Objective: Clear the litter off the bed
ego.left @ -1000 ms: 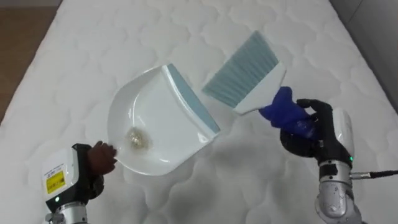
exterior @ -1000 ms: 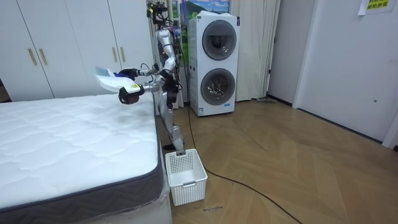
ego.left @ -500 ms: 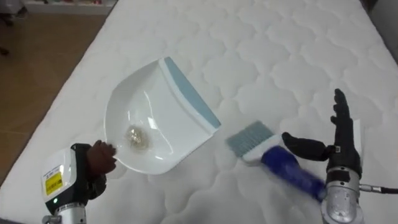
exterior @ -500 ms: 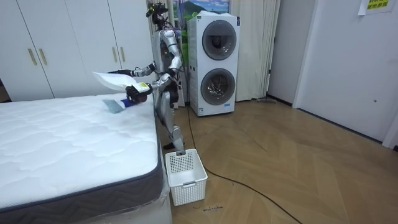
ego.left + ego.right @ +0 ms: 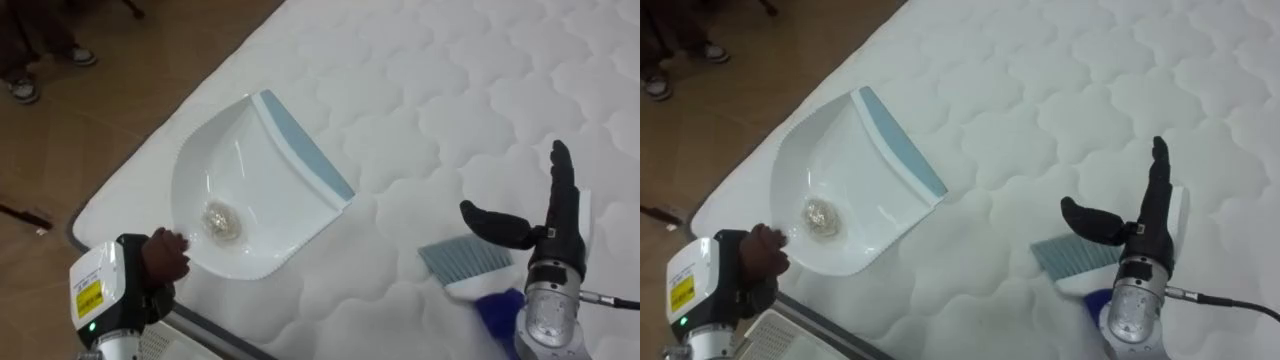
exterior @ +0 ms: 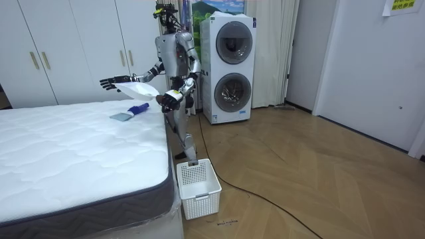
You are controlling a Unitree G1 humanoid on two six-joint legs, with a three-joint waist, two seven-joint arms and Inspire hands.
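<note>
A white dustpan (image 5: 255, 185) with a blue lip hangs over the mattress (image 5: 450, 80), tilted, with a small ball of debris (image 5: 220, 220) in its bowl. My left hand (image 5: 160, 258) is shut on its handle at the lower left. The brush (image 5: 465, 260), grey-blue bristles and blue handle, lies on the mattress just under my right hand (image 5: 545, 228). That hand is open, fingers straight, holding nothing. In the room view I stand at the bed's corner with the dustpan (image 6: 136, 87) raised and the brush (image 6: 129, 113) on the bed.
Wooden floor (image 5: 80, 120) lies past the mattress edge on the left, with a person's shoes (image 5: 18, 88) at the top left. A white basket (image 6: 199, 187) stands on the floor by the bed's corner. Stacked washing machines (image 6: 232, 66) are behind me.
My right hand let go of the brush, which dropped onto the mattress, and the hand opened. I turned towards the bed's edge, the dustpan still in my left hand.
</note>
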